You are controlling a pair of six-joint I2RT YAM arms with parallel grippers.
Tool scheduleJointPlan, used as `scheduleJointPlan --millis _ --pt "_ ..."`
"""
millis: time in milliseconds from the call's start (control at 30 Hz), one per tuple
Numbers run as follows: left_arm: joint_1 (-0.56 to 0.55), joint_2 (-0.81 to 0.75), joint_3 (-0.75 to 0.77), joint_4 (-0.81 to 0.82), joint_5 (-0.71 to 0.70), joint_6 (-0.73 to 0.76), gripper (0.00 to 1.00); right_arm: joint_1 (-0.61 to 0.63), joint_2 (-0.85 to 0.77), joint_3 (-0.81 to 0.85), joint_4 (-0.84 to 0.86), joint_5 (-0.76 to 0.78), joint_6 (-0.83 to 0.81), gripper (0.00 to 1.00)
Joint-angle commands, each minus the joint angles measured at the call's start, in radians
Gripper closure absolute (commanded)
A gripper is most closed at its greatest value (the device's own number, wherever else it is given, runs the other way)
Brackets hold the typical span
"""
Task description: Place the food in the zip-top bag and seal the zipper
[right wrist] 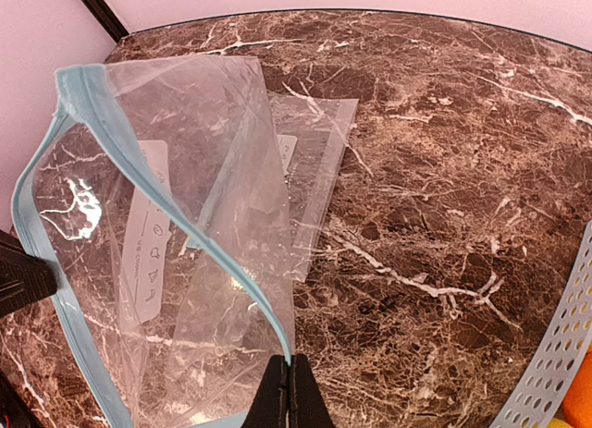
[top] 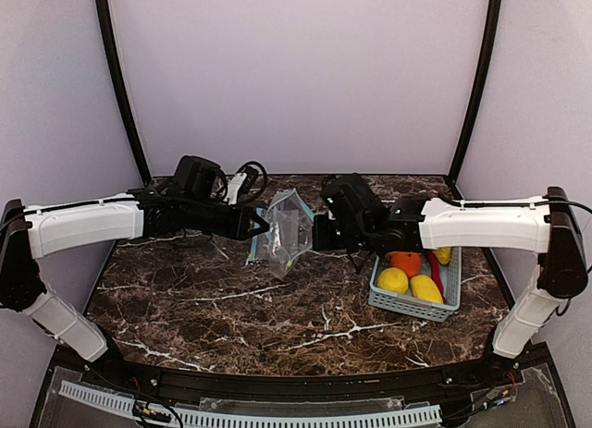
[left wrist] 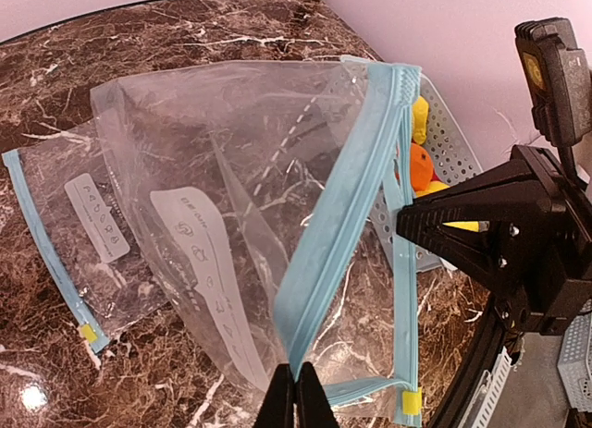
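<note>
A clear zip-top bag (top: pixel 289 226) with a pale blue zipper is held up over the table middle, its mouth pulled open. My left gripper (left wrist: pixel 296 391) is shut on one blue lip (left wrist: pixel 338 215). My right gripper (right wrist: pixel 289 386) is shut on the other lip (right wrist: pixel 185 215). The bag looks empty. The food lies in the pale blue basket (top: pixel 407 306) under my right arm: two yellow fruits (top: pixel 393 280), a round orange (top: pixel 406 262), a red chili (top: pixel 435 269), and another yellow piece (top: pixel 443 254). The orange (left wrist: pixel 421 165) also shows in the left wrist view.
A second flat zip-top bag (left wrist: pixel 65 225) lies on the marble table under the held one; it also shows in the right wrist view (right wrist: pixel 319 169). Purple walls and black posts (top: pixel 120 86) close in the back. The table's front edge (top: pixel 277 377) runs below.
</note>
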Motion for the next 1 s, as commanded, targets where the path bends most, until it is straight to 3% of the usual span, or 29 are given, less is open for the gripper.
scheduleJointPlan --millis 0,67,100,300,400,667,967 --pt "-0.001 -0.031 0.017 -0.046 -0.062 0.031 0.99 -0.010 -0.028 -0.023 -0.006 0.003 0.030 1.00" --pt "-0.001 -0.030 0.016 -0.038 -0.043 0.033 0.99 -0.010 -0.028 -0.021 0.011 -0.031 0.015 0.99" --pt "-0.002 -0.029 0.017 -0.035 -0.033 0.035 0.99 -0.008 -0.030 -0.018 0.027 -0.060 -0.002 0.93" --pt "-0.001 -0.028 0.026 -0.039 -0.025 0.055 0.99 -0.004 -0.113 -0.073 0.184 -0.263 -0.133 0.38" --pt "0.000 -0.032 0.034 -0.055 -0.037 0.064 0.99 -0.004 -0.182 -0.136 0.235 -0.281 -0.156 0.20" --pt "0.008 -0.043 0.042 -0.081 -0.078 0.074 0.99 -0.072 -0.356 -0.281 0.163 -0.187 -0.103 0.03" --pt "0.011 -0.053 0.036 -0.092 -0.134 0.076 0.99 -0.203 -0.451 -0.369 -0.070 -0.152 -0.013 0.01"
